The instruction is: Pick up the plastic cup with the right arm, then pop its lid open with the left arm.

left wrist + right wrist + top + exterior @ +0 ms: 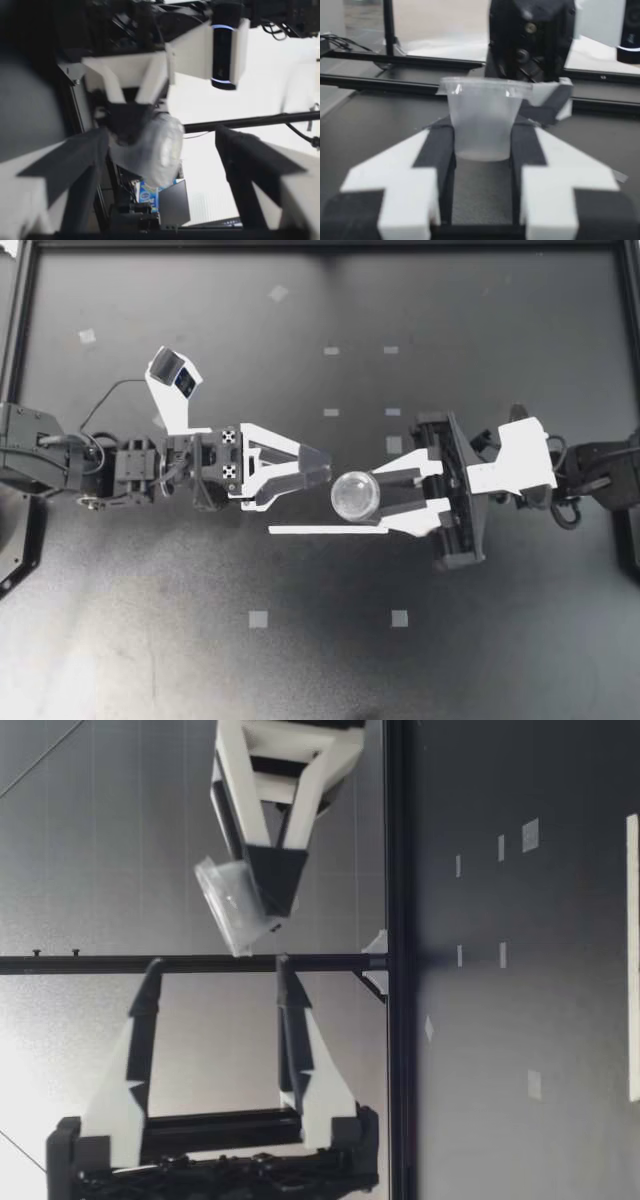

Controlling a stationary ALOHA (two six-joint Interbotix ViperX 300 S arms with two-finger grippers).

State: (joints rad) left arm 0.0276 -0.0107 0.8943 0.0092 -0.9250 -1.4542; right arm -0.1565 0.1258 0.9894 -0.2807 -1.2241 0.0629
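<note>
From above, my right gripper has its jaws clamped on a small clear plastic cup over the black table. My left gripper is just beside the cup and points at it. The low view adds that the left jaws stand wide apart, one above the other, and that the cup hangs tilted, well above the table. In the left wrist view the cup is straight ahead of the jaws. In the right wrist view both fingers press its sides.

Above the table, one pincer holds the cup before the other pincer.
</note>
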